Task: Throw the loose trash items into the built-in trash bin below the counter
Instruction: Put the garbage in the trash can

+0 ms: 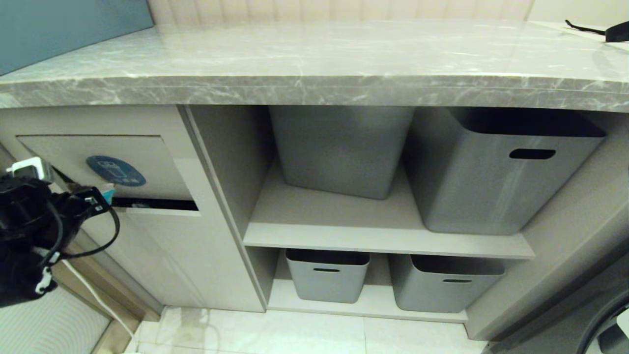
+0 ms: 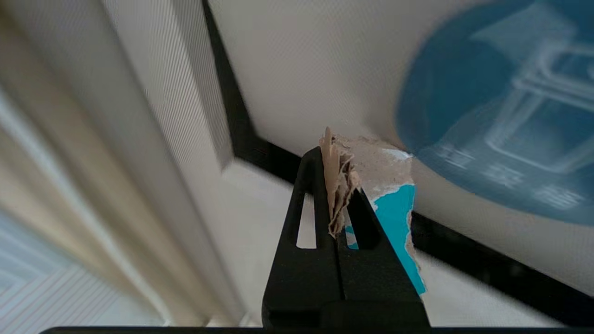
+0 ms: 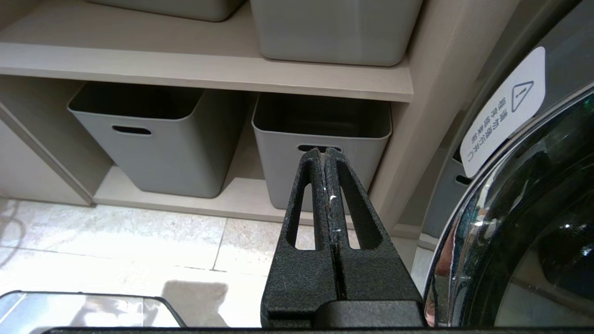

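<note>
My left gripper [image 1: 104,195] is shut on a torn scrap of brown cardboard with a teal patch [image 2: 387,185]. It holds the scrap right at the built-in trash bin's flap [image 1: 147,157], below the round blue sticker [image 1: 116,170]. A dark slot [image 1: 157,203] runs along the flap's lower edge. In the left wrist view the gripper [image 2: 336,171] points at that slot [image 2: 260,150], with the sticker [image 2: 501,116] close behind the scrap. The marble counter [image 1: 314,59] spans the top. My right gripper [image 3: 325,152] hangs shut and empty, well above the floor.
Grey storage tubs [image 1: 496,167] fill the open shelves right of the bin cabinet, two above and two below [image 3: 153,139]. A round glass machine door [image 3: 533,232] stands at the far right. A black strap [image 1: 609,32] lies on the counter's back right corner.
</note>
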Available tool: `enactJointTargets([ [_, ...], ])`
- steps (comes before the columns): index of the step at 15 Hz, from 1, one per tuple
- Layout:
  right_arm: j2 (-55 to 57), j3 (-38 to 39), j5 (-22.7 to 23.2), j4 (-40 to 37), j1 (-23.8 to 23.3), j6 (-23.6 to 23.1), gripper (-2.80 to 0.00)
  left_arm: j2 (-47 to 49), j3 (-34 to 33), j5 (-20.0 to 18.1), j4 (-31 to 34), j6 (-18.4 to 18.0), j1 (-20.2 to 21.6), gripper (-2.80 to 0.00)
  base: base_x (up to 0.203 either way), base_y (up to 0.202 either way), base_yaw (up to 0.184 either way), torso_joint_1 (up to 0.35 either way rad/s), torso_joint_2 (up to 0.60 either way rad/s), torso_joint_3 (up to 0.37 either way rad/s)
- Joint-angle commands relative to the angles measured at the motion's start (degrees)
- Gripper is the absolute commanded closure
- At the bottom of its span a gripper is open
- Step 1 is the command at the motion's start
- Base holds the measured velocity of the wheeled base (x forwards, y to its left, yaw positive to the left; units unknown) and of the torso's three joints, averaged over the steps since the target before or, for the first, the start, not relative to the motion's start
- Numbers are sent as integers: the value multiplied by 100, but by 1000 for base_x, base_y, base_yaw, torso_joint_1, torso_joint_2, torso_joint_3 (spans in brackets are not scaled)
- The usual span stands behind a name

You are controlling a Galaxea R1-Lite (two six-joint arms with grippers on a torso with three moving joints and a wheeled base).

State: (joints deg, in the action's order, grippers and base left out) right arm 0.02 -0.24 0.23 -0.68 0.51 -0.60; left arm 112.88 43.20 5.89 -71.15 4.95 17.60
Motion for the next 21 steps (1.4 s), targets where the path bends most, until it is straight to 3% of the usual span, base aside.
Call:
enactJointTargets([
  [1,-11,-2,4,-2,2,-2,0,352,209,0,-74,22,16,0,0,0,0,0,0,0],
  [9,-11,-2,4,-2,2,-2,0,1072,865,-53,-348,286,4,0,0,0,0,0,0,0],
  [21,-11,-2,4,-2,2,-2,0,1727,1903,-118,-313,296,-299,0,0,0,0,0,0,0],
])
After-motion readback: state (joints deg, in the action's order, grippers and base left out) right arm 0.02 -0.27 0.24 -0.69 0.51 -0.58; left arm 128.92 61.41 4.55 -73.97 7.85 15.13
